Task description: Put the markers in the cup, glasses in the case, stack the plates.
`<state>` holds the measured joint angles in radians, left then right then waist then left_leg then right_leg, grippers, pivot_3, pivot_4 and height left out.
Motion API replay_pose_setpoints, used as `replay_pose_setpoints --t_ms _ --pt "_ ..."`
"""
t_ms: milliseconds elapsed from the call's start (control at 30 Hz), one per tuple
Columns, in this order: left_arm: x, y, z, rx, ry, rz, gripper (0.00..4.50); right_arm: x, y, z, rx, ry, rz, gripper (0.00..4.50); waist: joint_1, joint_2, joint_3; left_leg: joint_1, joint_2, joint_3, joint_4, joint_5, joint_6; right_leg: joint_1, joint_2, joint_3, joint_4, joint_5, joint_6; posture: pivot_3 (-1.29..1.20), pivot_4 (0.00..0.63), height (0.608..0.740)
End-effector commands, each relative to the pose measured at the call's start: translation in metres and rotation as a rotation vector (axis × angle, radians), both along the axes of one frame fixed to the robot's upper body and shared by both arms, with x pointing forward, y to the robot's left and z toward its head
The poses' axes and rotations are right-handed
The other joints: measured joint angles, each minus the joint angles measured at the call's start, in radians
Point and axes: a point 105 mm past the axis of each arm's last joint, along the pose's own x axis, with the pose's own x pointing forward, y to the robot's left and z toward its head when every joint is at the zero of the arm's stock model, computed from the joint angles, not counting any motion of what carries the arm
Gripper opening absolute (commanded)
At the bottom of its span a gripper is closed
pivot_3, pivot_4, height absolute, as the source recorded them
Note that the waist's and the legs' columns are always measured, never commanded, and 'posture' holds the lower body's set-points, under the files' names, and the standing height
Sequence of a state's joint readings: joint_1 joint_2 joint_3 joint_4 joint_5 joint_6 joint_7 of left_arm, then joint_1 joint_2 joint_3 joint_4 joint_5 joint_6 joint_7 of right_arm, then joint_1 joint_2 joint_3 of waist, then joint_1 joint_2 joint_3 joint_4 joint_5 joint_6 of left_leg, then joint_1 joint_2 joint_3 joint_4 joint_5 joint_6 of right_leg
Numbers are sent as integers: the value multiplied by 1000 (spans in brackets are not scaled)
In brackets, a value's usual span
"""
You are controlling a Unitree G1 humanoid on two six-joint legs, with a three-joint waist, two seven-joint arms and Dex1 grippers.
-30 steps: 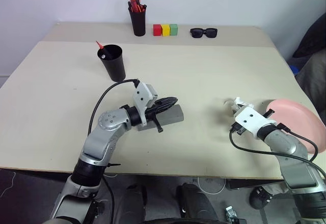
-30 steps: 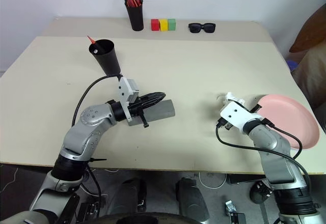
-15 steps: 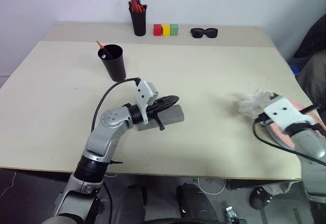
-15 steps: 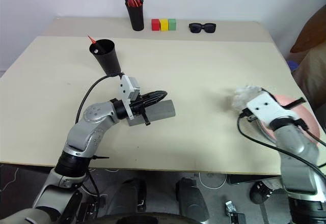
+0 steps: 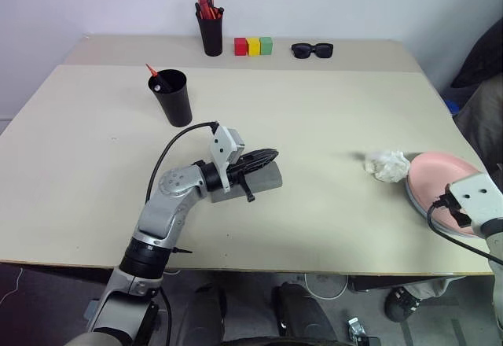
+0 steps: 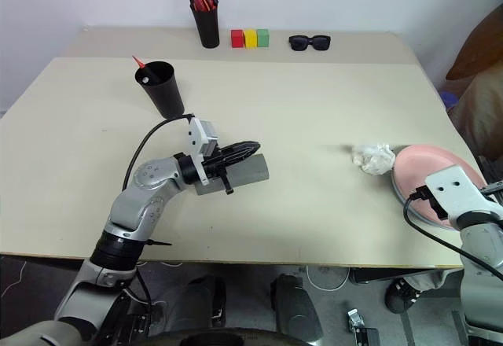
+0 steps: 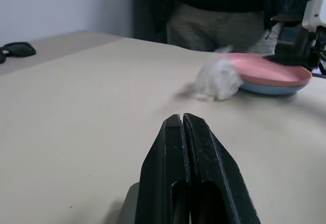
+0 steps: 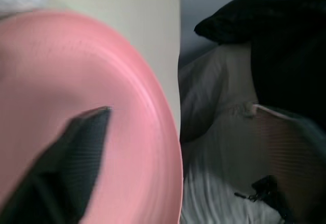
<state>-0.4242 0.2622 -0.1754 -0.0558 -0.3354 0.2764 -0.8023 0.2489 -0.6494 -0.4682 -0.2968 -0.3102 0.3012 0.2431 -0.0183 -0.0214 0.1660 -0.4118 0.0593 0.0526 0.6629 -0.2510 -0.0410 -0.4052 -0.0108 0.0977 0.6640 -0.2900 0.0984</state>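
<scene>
Two plates: salmon pink plate (image 7: pixel 270 70) stacked on light blue plate (image 7: pixel 265 88), at the table's (image 5: pixel 330 134) right edge.
Left gripper (image 7: pixel 182 119): fingers pressed together, empty, resting over the closed grey case (image 5: pixel 263 182).
Right gripper (image 8: pixel 168 117): jaws spread wide, empty, above the pink plate.
Cup (image 5: pixel 173 97): far left, red marker (image 5: pixel 152 71) inside.
Crumpled tissue (image 5: pixel 386 165): just beside the plates.
</scene>
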Motion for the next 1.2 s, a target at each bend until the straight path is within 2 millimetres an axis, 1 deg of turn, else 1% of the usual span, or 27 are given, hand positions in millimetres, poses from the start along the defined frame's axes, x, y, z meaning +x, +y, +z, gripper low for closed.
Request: replay_pose_setpoints --t_ms 33,100,200,267,333,400,433,533,633,667,733,767,833,967,1067,1133,1200 --pt "-1 -3 10 -15 -48 -11 0 1 -1 13 -17 -54 -3 4456 0 0 0 0 0 0 0 0 0 0 0 0 0 0 0 0 150 732" --pt "-1 -2 10 -15 -47 -10 0 10 18 18 57 -96 90 4456 -1 0 0 0 0 0 0 0 0 0 0 0 0 0 0 0 150 732" --pt "0 0 10 -10 -48 -3 0 23 57 17 163 -86 291 4456 -4 0 0 0 0 0 0 0 0 0 0 0 0 0 0 0 150 732" --pt "0 3 11 -6 -51 6 0 29 77 8 220 -21 397 4456 -3 0 0 0 0 0 0 0 0 0 1 0 0 0 0 0 150 732" --pt "1 5 11 -5 -52 14 0 34 91 -3 185 53 477 4456 -1 0 0 0 0 0 0 0 0 0 0 0 0 0 0 0 150 732" --pt "0 6 11 0 -53 21 0 42 96 -14 102 119 514 4456 2 0 0 0 0 0 0 0 0 0 0 0 0 0 0 0 150 732" --pt "0 7 11 2 -53 24 0 47 95 -19 63 139 516 4456 1 0 0 0 0 0 0 0 0 1 0 0 -1 0 0 0 150 732" --pt "-1 9 11 4 -54 37 0 64 86 -28 -6 168 485 4456 1 0 0 0 0 0 0 0 0 0 -1 0 -1 0 0 0 150 732" --pt "-5 12 11 4 -52 53 0 76 78 -33 -47 170 453 4456 -2 0 0 0 0 1 0 0 0 0 0 0 -1 0 0 0 150 732" --pt "-6 14 10 5 -51 59 0 78 76 -36 -81 184 454 4234 -1 0 0 0 0 1 0 0 0 0 0 0 -1 0 0 0 150 732" --pt "-9 16 10 6 -47 71 0 79 74 -40 -147 208 463 3609 -1 0 0 0 0 1 0 0 0 0 0 0 -1 0 0 0 150 732" --pt "-9 18 9 7 -43 76 0 80 73 -42 -171 215 468 3172 2 0 0 0 0 1 0 0 0 0 0 0 -1 0 0 0 150 732" --pt "-11 20 7 10 -37 84 0 80 72 -41 -194 215 462 2085 2 0 0 0 0 1 0 0 1 0 0 0 -1 0 0 0 150 732" --pt "-13 21 6 13 -30 89 0 80 71 -37 -207 192 448 97 2 0 0 0 0 1 0 0 1 0 -1 1 -1 0 0 0 150 732" --pt "-12 20 6 12 -29 87 0 80 76 -28 -227 149 455 41 1 0 0 0 0 1 0 0 1 0 -1 1 -1 0 0 0 150 732" --pt "-11 18 6 12 -30 82 0 80 81 -17 -239 100 465 41 1 0 0 0 0 1 0 0 1 0 0 1 -1 0 0 0 150 732" --pt "-10 17 6 12 -32 77 0 80 84 2 -269 29 467 41 1 0 0 0 0 1 0 0 1 0 0 1 -1 0 0 0 150 732"
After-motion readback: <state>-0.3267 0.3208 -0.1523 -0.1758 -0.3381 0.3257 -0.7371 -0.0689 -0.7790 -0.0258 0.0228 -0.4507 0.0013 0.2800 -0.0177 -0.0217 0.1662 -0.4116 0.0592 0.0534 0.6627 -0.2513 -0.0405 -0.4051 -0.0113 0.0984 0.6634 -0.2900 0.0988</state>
